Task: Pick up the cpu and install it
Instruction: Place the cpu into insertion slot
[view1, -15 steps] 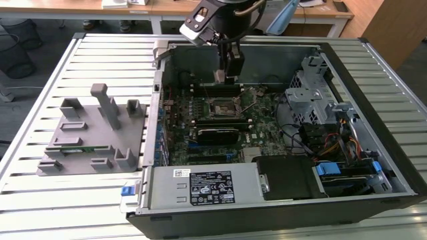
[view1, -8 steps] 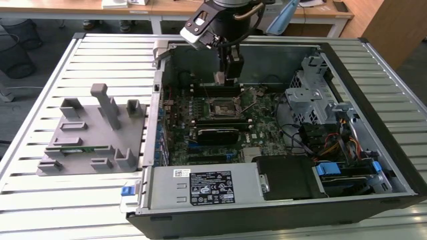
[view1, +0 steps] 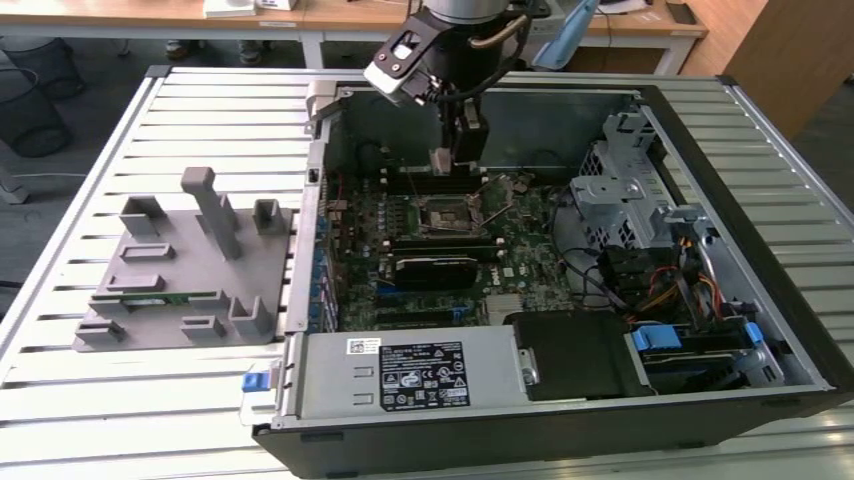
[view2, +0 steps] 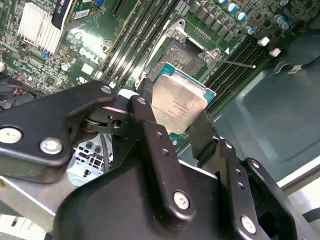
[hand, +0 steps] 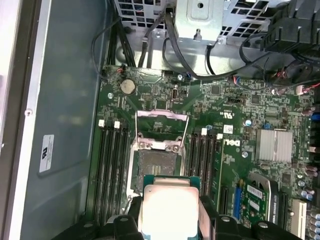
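Note:
The cpu (view2: 179, 102), a flat square chip with a silver top and green edge, hangs between my gripper's (view2: 175, 114) two black fingers (view2: 202, 131), which are shut on its sides. It is held slightly tilted well above the motherboard, over the area of the open cpu socket (view2: 186, 54). In the first wrist view the cpu (hand: 169, 207) overlaps the near edge of the socket (hand: 155, 167), whose metal retention frame (hand: 162, 122) is flipped up. In the exterior view my gripper (view1: 451, 162) reaches down into the open computer case (view1: 314, 230) above the socket (view1: 447, 213).
Memory slots (hand: 107, 170) flank the socket on both sides. A black card (view1: 434, 270), the power supply (view1: 400, 370), a metal drive cage (view1: 621, 190) and cables (view1: 667, 290) crowd the case. A grey fixture tray (view1: 187, 270) with a green memory stick (view1: 147, 297) lies outside the case, on the exterior view's left.

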